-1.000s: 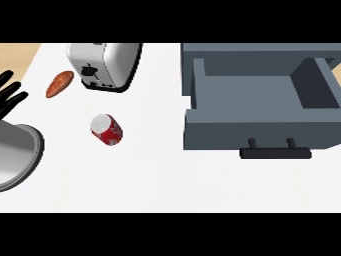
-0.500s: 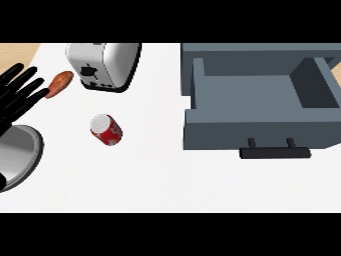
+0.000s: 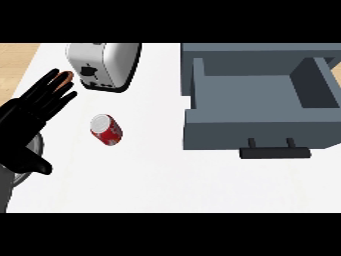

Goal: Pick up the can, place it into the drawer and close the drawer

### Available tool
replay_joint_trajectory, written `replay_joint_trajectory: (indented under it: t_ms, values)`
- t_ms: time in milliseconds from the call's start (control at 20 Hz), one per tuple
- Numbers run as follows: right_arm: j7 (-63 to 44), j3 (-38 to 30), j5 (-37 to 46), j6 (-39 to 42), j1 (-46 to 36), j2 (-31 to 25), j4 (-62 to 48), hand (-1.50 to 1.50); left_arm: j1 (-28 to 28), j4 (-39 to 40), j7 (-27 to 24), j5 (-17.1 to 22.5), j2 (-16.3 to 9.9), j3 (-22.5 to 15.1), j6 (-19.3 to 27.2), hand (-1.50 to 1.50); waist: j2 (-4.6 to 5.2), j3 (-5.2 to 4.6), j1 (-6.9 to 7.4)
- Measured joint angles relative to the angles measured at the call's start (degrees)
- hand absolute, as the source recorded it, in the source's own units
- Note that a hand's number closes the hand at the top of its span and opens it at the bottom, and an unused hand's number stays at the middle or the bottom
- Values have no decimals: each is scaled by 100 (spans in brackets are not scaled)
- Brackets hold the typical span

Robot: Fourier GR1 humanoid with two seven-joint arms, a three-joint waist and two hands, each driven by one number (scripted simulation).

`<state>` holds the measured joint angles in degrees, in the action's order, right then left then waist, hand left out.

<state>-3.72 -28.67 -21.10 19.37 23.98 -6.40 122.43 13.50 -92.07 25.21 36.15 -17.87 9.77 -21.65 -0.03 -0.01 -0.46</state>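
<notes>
White counter [image 3: 165, 185] carries the can [image 3: 106, 129] standing upright, left of the open drawer [image 3: 265, 95]. Over the last second my left hand [image 3: 25, 120] has swung closer, fingers straight and spread, holding nothing; grasping comes next, I judge.

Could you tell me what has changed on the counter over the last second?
The left robot hand has moved from the left edge in toward the can, fingers straight, holding nothing and now covering most of the orange item. The can, toaster and open drawer stayed put.
</notes>
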Motion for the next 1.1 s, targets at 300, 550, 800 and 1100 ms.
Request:
replay_joint_trajectory:
  t_ms: [300,550,800,1100]
  values:
    - [-96,-338,-259,254,72,-4,61,-150,126,733,-657,-654,238,-140,-185,-150,3,0,-10]
    - [-181,-460,-315,408,134,123,200,-150,243,1512,-1275,-1173,321,-171,-333,-150,6,-1,-15]
    - [-199,-664,-419,622,156,167,169,-150,317,2221,-1906,-1637,392,-167,-369,-150,6,-2,-12]
    - [-318,-773,-413,716,-9,196,104,-150,566,3274,-2827,-2157,384,-63,-335,-150,9,-2,-13]
